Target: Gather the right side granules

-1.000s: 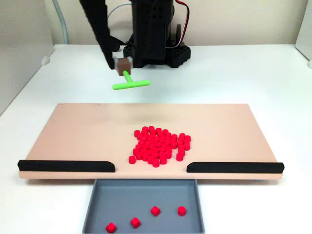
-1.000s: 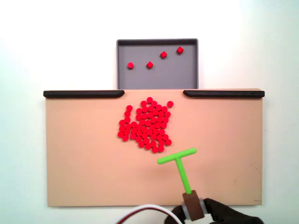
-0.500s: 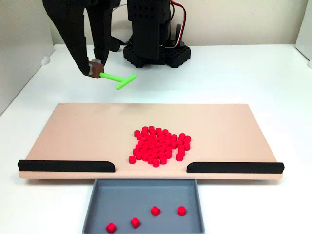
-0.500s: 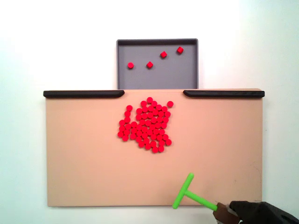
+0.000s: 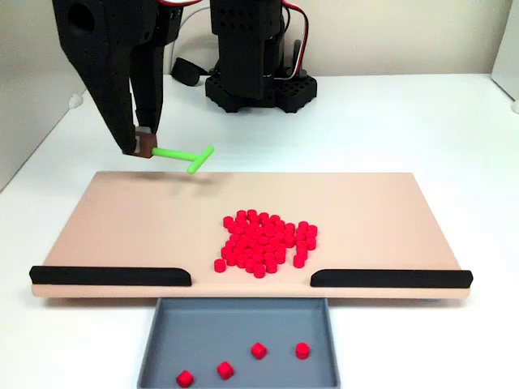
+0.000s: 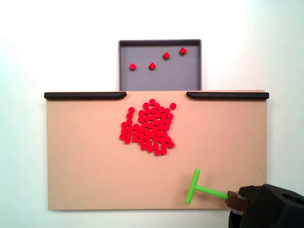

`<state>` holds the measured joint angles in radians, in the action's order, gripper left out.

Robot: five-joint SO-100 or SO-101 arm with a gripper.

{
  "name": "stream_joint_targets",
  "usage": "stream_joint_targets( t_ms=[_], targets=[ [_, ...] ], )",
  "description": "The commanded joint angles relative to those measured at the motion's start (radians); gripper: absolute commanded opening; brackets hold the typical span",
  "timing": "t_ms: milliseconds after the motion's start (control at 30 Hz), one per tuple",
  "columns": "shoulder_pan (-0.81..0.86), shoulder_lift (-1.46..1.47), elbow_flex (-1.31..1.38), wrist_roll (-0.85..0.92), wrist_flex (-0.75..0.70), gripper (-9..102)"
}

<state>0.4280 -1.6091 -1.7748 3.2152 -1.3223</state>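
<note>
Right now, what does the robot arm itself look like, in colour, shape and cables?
The arm is matte black plastic with blocky, angular shells and tapers downward to the gripper, which holds a green T-stick by its small brown handle. Its black base is boxy with a perforated block at the bottom. Red and white cables loop beside the base. No markings can be read.

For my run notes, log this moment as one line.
gripper: shut on green T-stick | stick: over board corner | granules: one pile mid-board, untouched | tray: four granules

Granules [image 5: 264, 241] clustered mid-board [image 5: 122, 219] — four in tray [image 5: 243, 324]
</note>
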Motion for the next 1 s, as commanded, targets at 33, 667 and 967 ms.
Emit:
stream_joint_targets(
  t_ms=[33,667,967],
  targets=[
    [-0.006,0.011,0.008,0.156,0.052,0],
    [-0.026,0.120,0.023,0.160,0.130,0],
    [-0.037,0.158,0.051,0.137,0.146,0]
  ],
)
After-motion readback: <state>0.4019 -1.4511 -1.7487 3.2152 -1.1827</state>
